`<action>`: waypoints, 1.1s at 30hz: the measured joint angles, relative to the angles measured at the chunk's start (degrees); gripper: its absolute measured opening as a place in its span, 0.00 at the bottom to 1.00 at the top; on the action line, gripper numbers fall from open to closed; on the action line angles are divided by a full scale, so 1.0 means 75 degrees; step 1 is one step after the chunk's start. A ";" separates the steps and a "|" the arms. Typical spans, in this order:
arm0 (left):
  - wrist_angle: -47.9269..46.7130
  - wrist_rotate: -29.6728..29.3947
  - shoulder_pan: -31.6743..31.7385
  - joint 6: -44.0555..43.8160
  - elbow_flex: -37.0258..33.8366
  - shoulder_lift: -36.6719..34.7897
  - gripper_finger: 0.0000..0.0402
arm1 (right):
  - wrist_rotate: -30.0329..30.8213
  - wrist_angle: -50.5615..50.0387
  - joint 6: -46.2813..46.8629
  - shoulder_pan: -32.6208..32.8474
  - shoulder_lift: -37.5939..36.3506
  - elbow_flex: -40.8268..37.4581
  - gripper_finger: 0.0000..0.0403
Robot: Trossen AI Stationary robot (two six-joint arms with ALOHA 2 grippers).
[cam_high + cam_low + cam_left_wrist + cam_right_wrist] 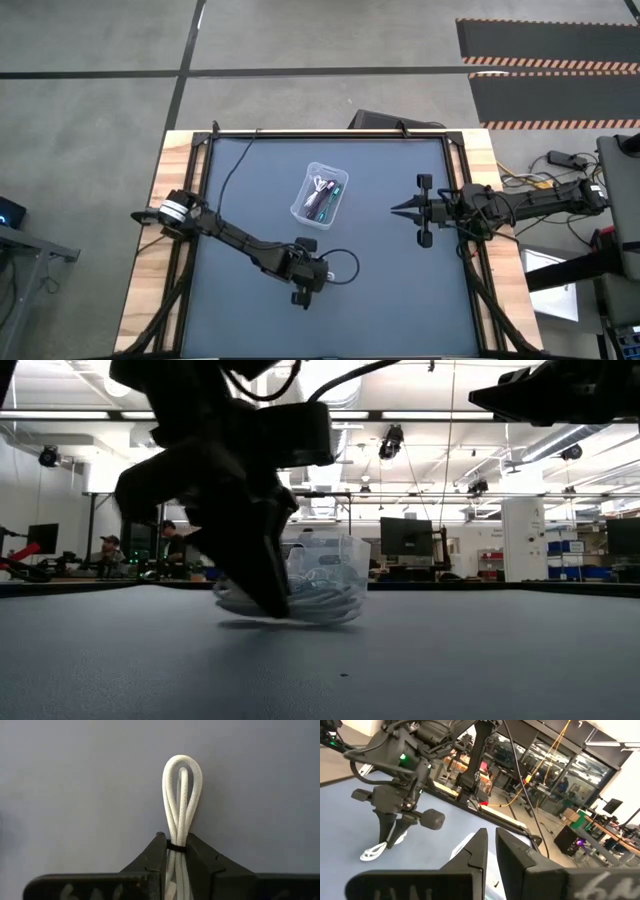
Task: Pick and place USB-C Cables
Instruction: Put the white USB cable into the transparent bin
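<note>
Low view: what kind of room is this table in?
Most likely a robotics lab or workshop floor. Beyond the dark table stand desks with monitors, people seated at a workstation, and blue storage bins on shelving under open ceiling lights.

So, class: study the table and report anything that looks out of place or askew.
One white cable lies on the bare table, well apart from the clear bin that holds the other cables. The left end effector is closed on its bundled end. The right end effector waits shut by the right edge. Nothing looks spilled or damaged.
</note>
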 joint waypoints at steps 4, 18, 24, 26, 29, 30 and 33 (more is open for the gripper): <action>0.0066 0.0001 0.0113 -0.0002 0.0150 -0.0046 0.08 | -0.0001 -0.0073 -0.0023 0.0000 -0.0003 0.0000 0.07; -0.1623 0.0007 0.0315 0.0011 0.1214 -0.0334 0.10 | -0.0027 -0.0700 0.0020 0.0000 -0.0985 -0.0090 0.07; -0.1935 -0.0033 0.0689 0.0006 0.1615 -0.0667 0.10 | -0.0041 -0.0773 0.0006 0.0000 -0.1230 -0.0212 0.07; -0.1929 -0.0189 0.0860 0.0000 0.1735 -0.0820 0.10 | -0.0041 -0.0782 -0.0010 0.0000 -0.1335 -0.0243 0.07; -0.1977 -0.0482 0.1157 -0.0175 0.1908 -0.1021 0.10 | -0.0038 -0.0796 -0.0050 0.0000 -0.1446 -0.0259 0.07; -0.2054 -0.0551 0.1272 -0.0267 0.1940 -0.1100 0.10 | -0.0035 -0.0797 -0.0050 0.0000 -0.1467 -0.0259 0.07; -0.2085 -0.0608 0.1692 -0.0663 0.1993 -0.1268 0.10 | -0.0035 -0.0799 -0.0051 0.0000 -0.1533 -0.0259 0.07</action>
